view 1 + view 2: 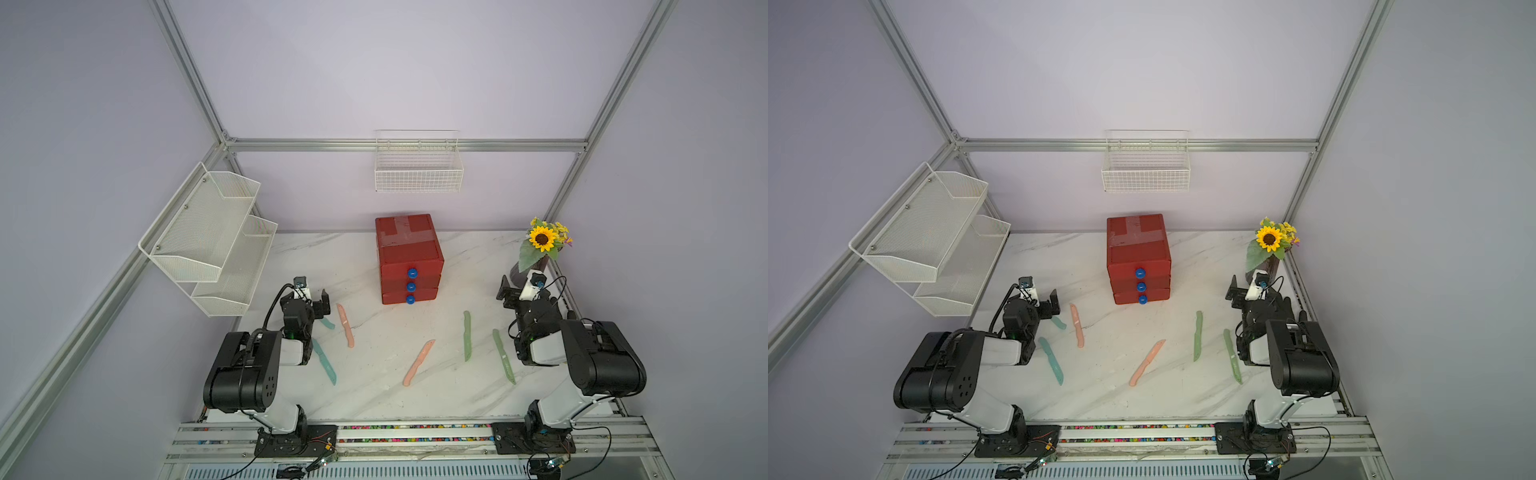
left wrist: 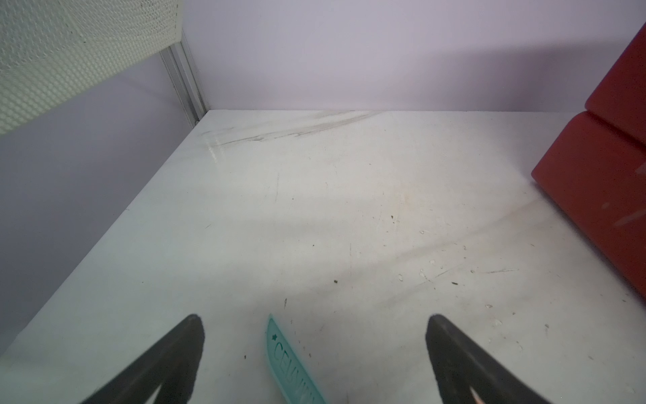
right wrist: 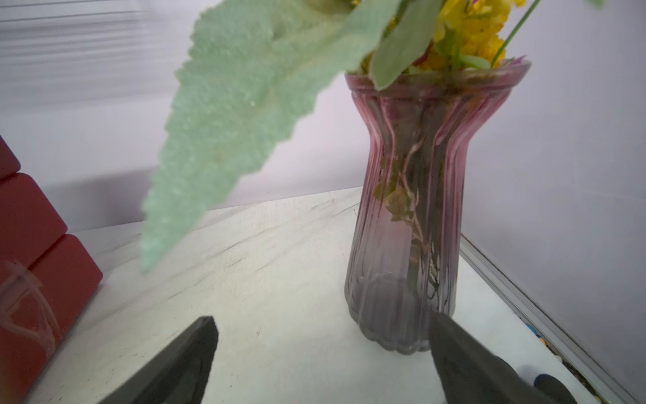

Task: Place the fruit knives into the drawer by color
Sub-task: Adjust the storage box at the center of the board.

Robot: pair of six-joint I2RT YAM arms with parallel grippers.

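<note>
The left fingers [image 2: 171, 353] hang spread wide and empty over the bench [image 1: 374, 399], a teal knife [image 2: 292, 363] lying between them. A second teal knife [image 1: 326, 362] lies closer to that arm's base. One salmon knife [image 1: 345, 330] lies just beside them, another [image 1: 419, 362] at mid-bench before the red drawer cabinet [image 1: 409, 253] (blue knobs [image 1: 411, 273] facing the arms). Two pale green knives [image 1: 467, 336] [image 1: 503, 356] lie further right. The right fingers [image 3: 181, 363], equally wide and empty, face a sunflower vase [image 3: 409, 210].
</note>
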